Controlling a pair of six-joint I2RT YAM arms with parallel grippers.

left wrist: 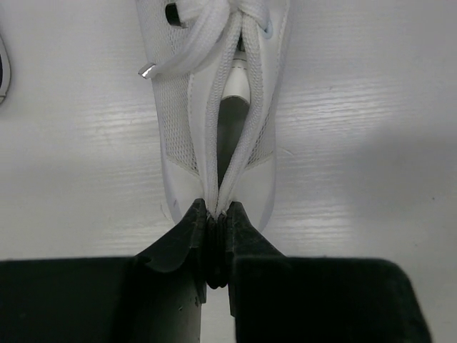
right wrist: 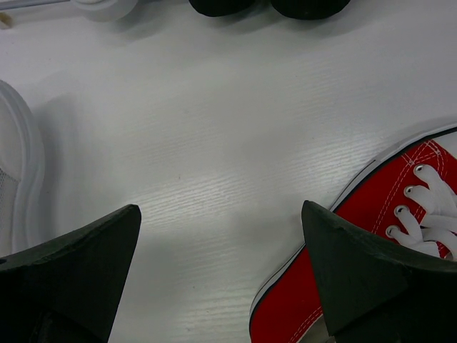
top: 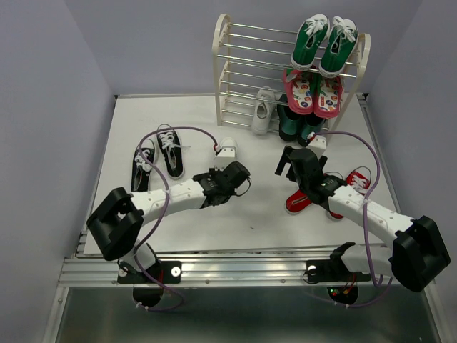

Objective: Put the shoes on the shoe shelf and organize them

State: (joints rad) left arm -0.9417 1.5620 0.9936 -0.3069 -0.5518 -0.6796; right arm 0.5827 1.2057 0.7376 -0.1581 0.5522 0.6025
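White tabletop (top: 235,229), shelf (top: 218,71) at far edge. Left gripper (left wrist: 216,214) pinches heel of white shoe (left wrist: 214,107), ready to lift; right gripper (right wrist: 220,214) open beside red shoe (right wrist: 371,243).

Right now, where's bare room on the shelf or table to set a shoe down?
Free: upper-tier left half of the cream-white rod shelf; white table between left gripper and right gripper. Crowded: shelf's right side, green sneakers, pink patterned shoes, dark green boots.

On the white counter (top: 250,211) lie black sneakers (top: 158,153) at the left, a white sneaker (top: 227,148) in the middle and red sneakers (top: 359,179) at the right. The shoe shelf (top: 243,71) stands at the back.
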